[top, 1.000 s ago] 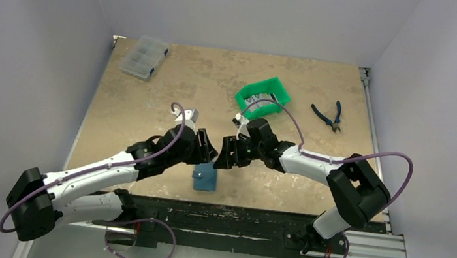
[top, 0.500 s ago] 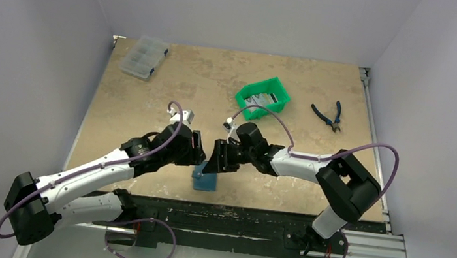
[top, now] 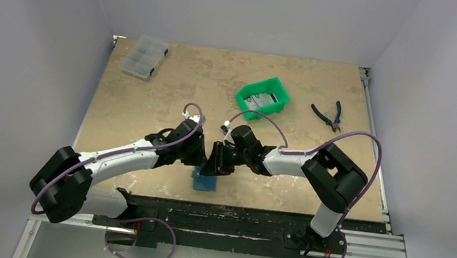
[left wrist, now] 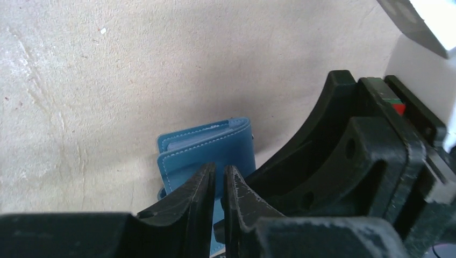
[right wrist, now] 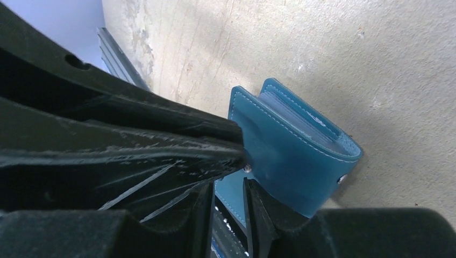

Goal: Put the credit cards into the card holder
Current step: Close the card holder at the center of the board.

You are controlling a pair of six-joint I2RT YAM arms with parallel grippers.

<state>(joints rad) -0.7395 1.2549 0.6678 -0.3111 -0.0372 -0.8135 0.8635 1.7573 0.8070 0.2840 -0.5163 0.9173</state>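
Note:
The teal-blue card holder (top: 204,182) lies near the table's front edge, its top flap lifted; it shows in the left wrist view (left wrist: 207,148) and the right wrist view (right wrist: 290,150). My left gripper (top: 200,160) is shut, its tips (left wrist: 218,169) against the raised flap by the silver stud. My right gripper (top: 213,165) meets it from the right, low over the holder. Its jaws (right wrist: 228,185) stand narrowly apart, empty. Cards lie in the green bin.
The green bin (top: 280,96) stands at the back centre. Blue-handled pliers (top: 327,115) lie to its right. A clear compartment box (top: 144,57) sits at the back left corner. The black front rail (top: 234,218) runs just below the holder.
Both grippers have closed in on the card holder and dropped lower. The right one slid left. The green bin has not moved.

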